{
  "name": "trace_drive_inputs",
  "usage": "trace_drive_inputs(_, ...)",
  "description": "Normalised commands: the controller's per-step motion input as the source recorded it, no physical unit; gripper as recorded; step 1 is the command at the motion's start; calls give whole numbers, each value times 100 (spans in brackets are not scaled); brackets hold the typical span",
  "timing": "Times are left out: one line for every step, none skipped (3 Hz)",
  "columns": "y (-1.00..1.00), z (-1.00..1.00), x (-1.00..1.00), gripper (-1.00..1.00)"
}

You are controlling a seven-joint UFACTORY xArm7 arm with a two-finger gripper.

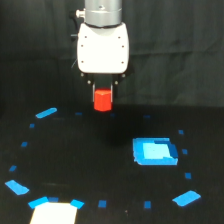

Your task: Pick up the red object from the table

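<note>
Exterior view shows you the jaws clenched on the red object (103,100), hanging above the black worktop (90,155), with the blue square patch (154,151) well apart toward the exterior view's right.

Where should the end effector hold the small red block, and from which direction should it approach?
Grip the red block on its two opposite upright sides, near the top, coming straight down from above. It is short, stubby and narrower than the white end effector, so a side approach offers little to hold. The end effector already appears closed on it this way, above the table.
</note>
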Motion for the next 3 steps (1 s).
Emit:
trace_drive_inputs(-5, -60, -17, -96)
trace_drive_inputs(-9, -23, 28, -100)
trace_drive_inputs(-52, -42, 15, -100)
